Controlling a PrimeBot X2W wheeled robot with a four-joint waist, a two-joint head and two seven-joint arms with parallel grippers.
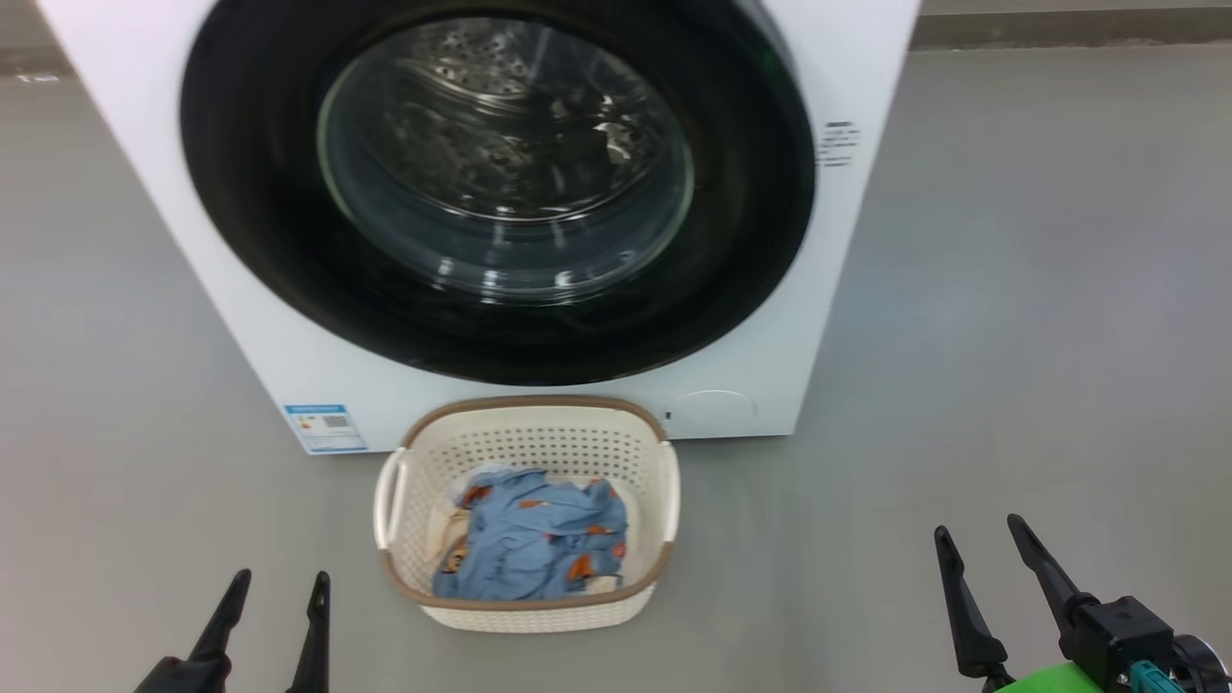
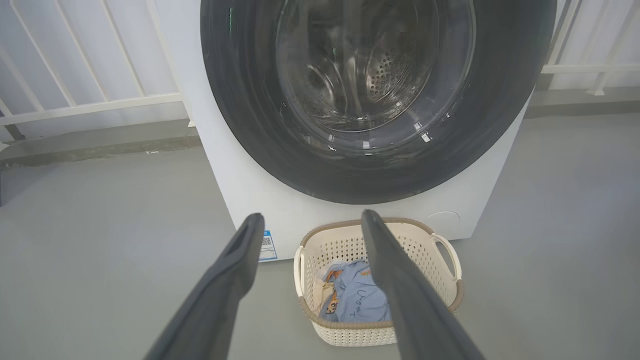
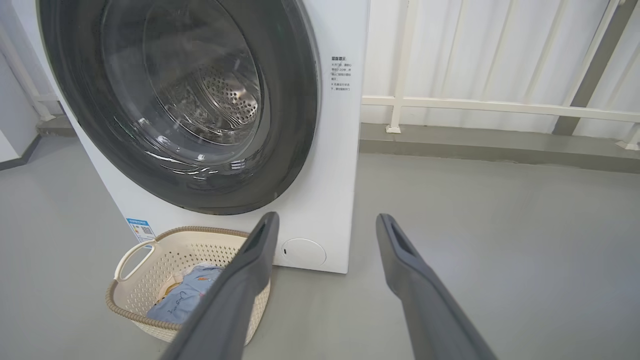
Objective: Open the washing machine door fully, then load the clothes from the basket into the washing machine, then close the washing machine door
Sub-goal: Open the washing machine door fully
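Left hand [image 1: 280, 576], right hand [image 1: 978, 526] open, basket [image 1: 535, 616] ahead

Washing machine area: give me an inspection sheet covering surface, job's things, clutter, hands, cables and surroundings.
surface: smooth grey floor.
job's things: washing machine door looks shut against the white washing machine, drum visible through the glass; basket on the floor just in front; clothes bundled inside it.
clutter: nothing seen.
hands: left hand open, empty, left of the basket; right hand open, empty, further off on its right.
cables: teal connector at the right wrist; no loose lead seen.
surroundings: white railing behind the machine; blue label on its lower front.
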